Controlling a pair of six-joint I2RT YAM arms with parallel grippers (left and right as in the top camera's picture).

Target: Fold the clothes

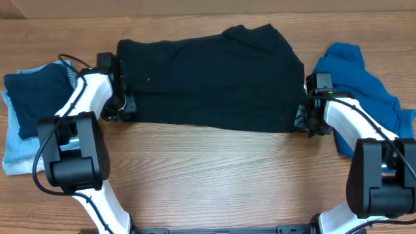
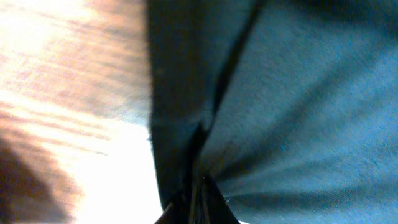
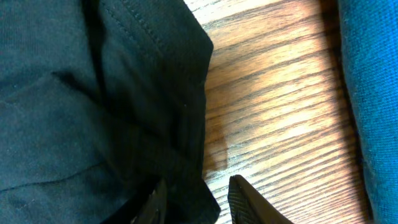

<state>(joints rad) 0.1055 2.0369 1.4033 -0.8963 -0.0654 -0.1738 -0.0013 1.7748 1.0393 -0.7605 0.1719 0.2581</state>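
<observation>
1. The left gripper is clamped tight on the near-left corner of the large plain black cloth garment, and the fabric puckers into its jaws.
2. The right gripper straddles the near-right corner; I cannot tell whether it bites.
3. The garment lies spread flat on the wooden table, the near-left corner taken, presumably to fold it away from the robot.

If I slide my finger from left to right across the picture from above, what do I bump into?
light-blue jeans → left gripper → black shirt → right gripper → teal-blue garment
</observation>
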